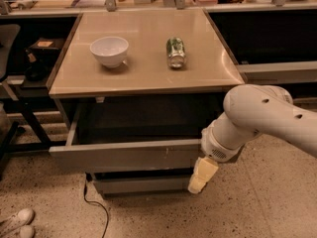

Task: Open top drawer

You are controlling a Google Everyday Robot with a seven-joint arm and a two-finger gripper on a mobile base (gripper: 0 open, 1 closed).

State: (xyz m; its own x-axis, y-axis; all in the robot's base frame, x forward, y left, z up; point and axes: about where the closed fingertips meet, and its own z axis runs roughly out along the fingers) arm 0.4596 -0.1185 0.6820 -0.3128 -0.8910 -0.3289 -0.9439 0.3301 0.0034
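Observation:
The top drawer [124, 155] is a wide grey handleless front with small whitish scratches right of centre. It stands pulled well out from under the beige cabinet top [143, 73], and its dark boxy inside shows behind the front. My gripper [202, 175] hangs from the white arm [262, 115] at the drawer front's right end, its pale fingers pointing down in front of the lower drawer.
A white bowl [109, 50] and a green can lying on its side [175, 52] rest on the cabinet top. A narrower grey drawer front [141, 184] sits below. A black cable [94, 207] trails on the speckled floor; white shoes [17, 221] lie at the lower left. Dark shelving flanks both sides.

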